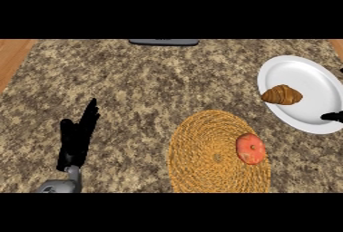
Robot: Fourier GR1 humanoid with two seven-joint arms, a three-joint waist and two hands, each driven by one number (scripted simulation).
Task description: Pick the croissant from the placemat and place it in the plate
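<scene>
So the counter (154,90) is a speckled brown-and-tan stone top that fills pretty much the whole frame, with a strip of wood floor (13,56) showing at the upper left corner and a sliver more at the upper right. There's a dark grey flat thing (164,42) poking in at the top edge, middle of the frame, can't tell what it is

Lower left: the left hand (77,136) is up with fingers straight and together, pointing toward the top of the frame, holding nothing, grey forearm coming in from the bottom edge. It's just parked there, well apart from everything else

Lower middle-right is the placemat (208,154), a round woven straw-colored one. A reddish-orange round fruit (250,148) sits on its right side, maybe a tomato or an apple, hard to say

Upper right is the white plate (305,90), partly cut off by the right edge. The croissant (281,94) is over the plate's left part, near its rim; whether it's actually resting on it I can't tell. Long axis runs roughly left to right, tipped a little, wider toward the right, with its left tip reaching the rim

The right hand (333,117) is only a couple of black finger bits at the right edge, over the plate's lower right, near the croissant but not touching it. Can't tell if it's open or closed
</scene>
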